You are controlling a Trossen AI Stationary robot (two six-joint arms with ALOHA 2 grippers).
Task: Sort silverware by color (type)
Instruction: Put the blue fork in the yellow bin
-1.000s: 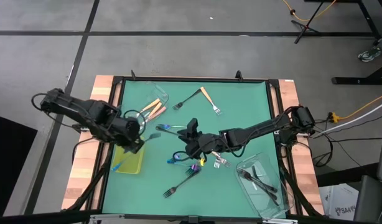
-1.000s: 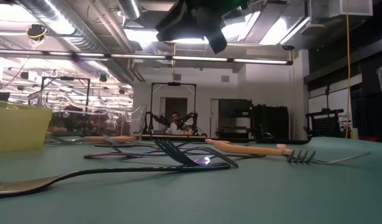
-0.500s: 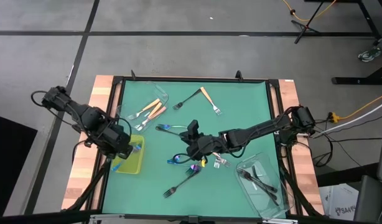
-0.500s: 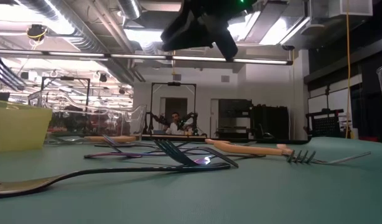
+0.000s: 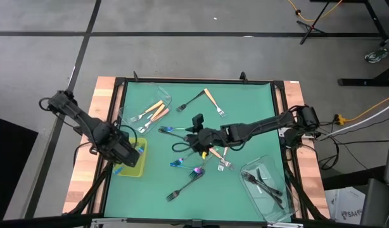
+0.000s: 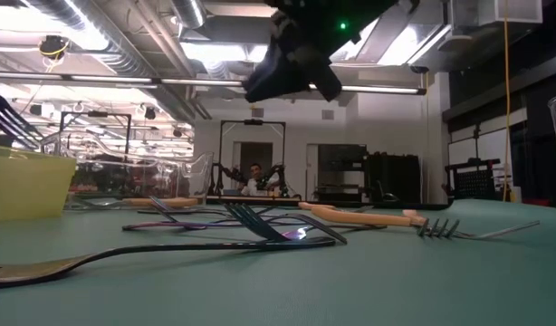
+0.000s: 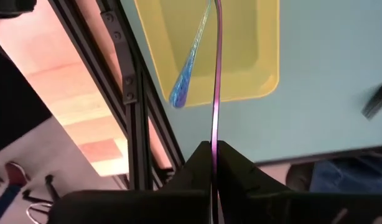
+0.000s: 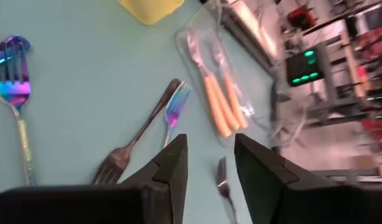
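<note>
My left gripper (image 5: 128, 152) hangs over the yellow-green tray (image 5: 135, 170) at the table's left, shut on an iridescent fork (image 7: 216, 74). That fork's tines (image 6: 4, 113) show above the tray in the low view. A blue iridescent fork (image 7: 190, 65) lies flat in the tray. My right gripper (image 5: 189, 134) stands open above mid-table, its fingers (image 8: 176, 163) empty over a dark fork (image 8: 141, 134). Loose iridescent forks (image 5: 175, 163), dark forks (image 5: 182, 189) and orange-handled forks (image 5: 213, 101) lie flat on the green mat. My left gripper pinches the iridescent fork's slim handle (image 7: 213, 135) between its two fingers, coming steeply from above. The fork shows edge-on and reaches out past the fingertips over the tray. It is lifted clear of the tray and the fork lying in it.
A clear tub (image 5: 150, 109) with orange-handled forks stands at the far left. Another clear tub (image 5: 268, 183) with dark forks stands at the near right. A black frame (image 7: 125, 93) and wooden boards edge the mat beside the tray.
My left gripper has carried the iridescent fork toward the table's near edge, from beside the far-left tub to above the yellow-green tray, rolling as it went. My right gripper, still open, has gone toward the far edge and tipped downward.
</note>
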